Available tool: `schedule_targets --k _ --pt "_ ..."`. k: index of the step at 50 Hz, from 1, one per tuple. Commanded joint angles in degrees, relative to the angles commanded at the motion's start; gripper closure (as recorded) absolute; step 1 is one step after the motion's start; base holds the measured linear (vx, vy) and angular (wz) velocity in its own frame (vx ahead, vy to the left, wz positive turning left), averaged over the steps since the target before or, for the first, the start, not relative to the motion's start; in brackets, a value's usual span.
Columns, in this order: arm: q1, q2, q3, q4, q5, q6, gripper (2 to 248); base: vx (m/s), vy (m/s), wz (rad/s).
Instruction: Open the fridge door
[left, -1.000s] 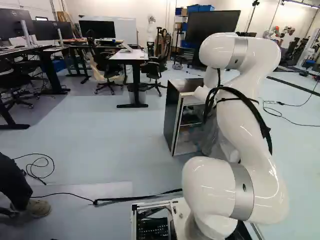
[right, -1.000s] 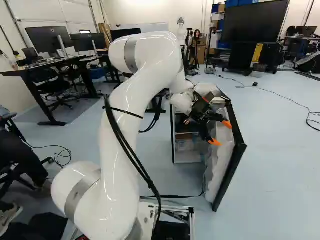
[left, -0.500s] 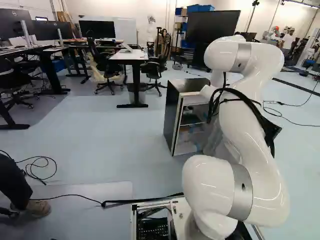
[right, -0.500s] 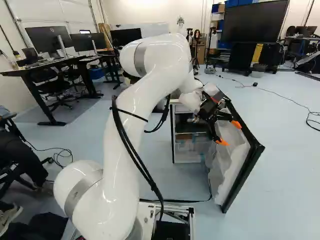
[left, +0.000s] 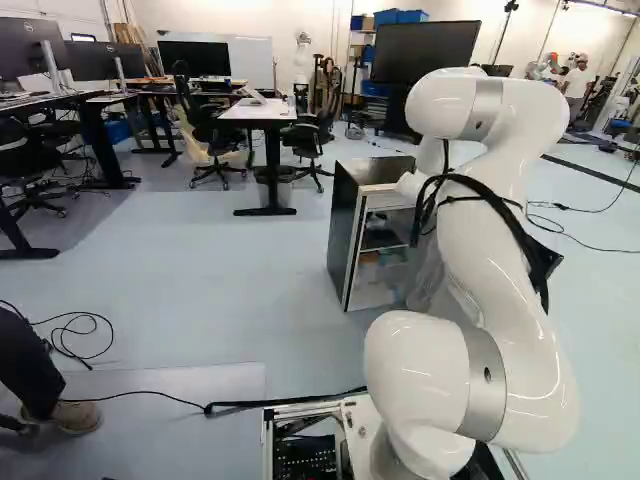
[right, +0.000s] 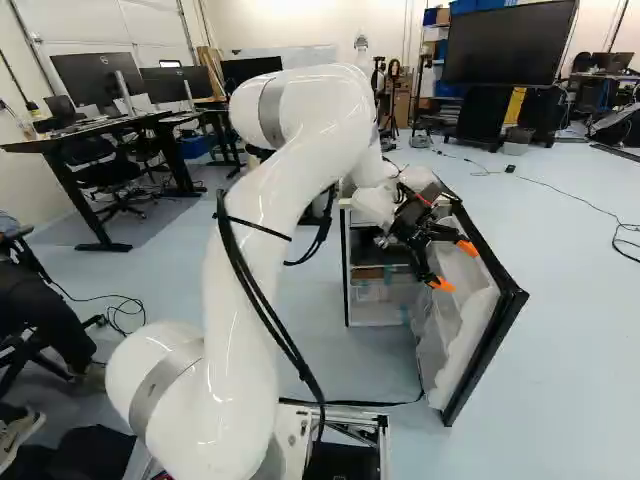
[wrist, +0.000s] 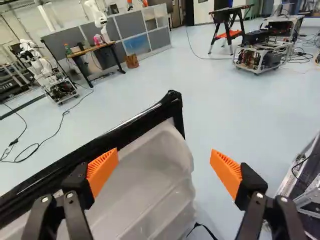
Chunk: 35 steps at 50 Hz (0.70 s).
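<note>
- Left base view: the fridge (left: 343, 215) stands on the floor (left: 220, 280) near the middle, its front open and its shelves (left: 380, 240) showing. My arm (left: 480, 310) rises just right of it and covers part of it.
- Farther off in this view are a white-topped desk (left: 258, 112), a chair (left: 212, 135) and a dark screen (left: 425, 55); a thin cable (left: 75, 345) lies looped at the left.
- Right base view: the door (right: 485, 355) stands wide open at the fridge's right side, its white lining (right: 470, 300) turned toward the shelves' side and its black edge outward. My gripper (right: 454, 265) hangs over that lining near the door's top, orange pads (right: 468, 247) pointing down toward the right.
- Wrist view: my two fingers stand wide apart, with nothing gripped between them. The door's black rim and ribbed lining lie below me; one finger is over them, the other over floor past the door's corner. Whether the first one touches, I cannot tell.
- Well ahead of my fingers are grey partitions (wrist: 130, 32), a wooden-topped table (wrist: 92, 49), another robot (wrist: 42, 67) on its cart, and a metal-framed cart (wrist: 255, 57) beside a sawhorse (wrist: 227, 30).
</note>
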Motion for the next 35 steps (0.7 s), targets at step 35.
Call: schedule_targets --k 35 --pt "6.03 6.77 13.88 -5.42 0.0 0.0 3 0.0 0.0 0.0"
